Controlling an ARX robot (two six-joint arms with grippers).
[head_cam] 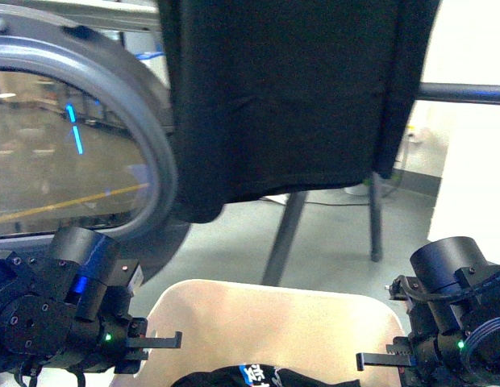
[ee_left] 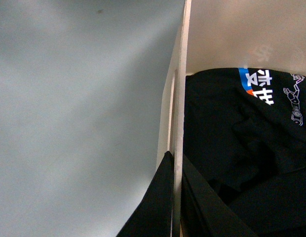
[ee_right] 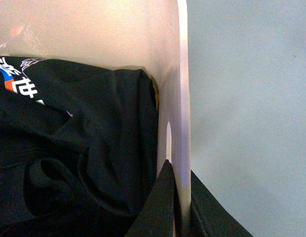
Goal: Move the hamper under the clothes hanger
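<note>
The beige hamper (head_cam: 274, 318) sits low in the front view, between my two arms, with black printed clothing (head_cam: 258, 376) inside. My left gripper (head_cam: 157, 341) is shut on its left rim; in the left wrist view the jaws (ee_left: 176, 190) pinch the thin wall (ee_left: 181, 89). My right gripper (head_cam: 377, 360) is shut on its right rim, as the right wrist view (ee_right: 178, 195) shows on the wall (ee_right: 181, 98). The clothes hanger's grey bar (head_cam: 464, 93) and legs (head_cam: 284, 238) stand just beyond the hamper, with a black garment (head_cam: 290, 97) hanging over it.
A grey dryer with a round glass door (head_cam: 72, 137) stands at the left, close to the hamper. Grey floor (head_cam: 331, 242) lies ahead under the rack. A white wall (head_cam: 476, 185) is at the right, with a cable on the floor behind the legs.
</note>
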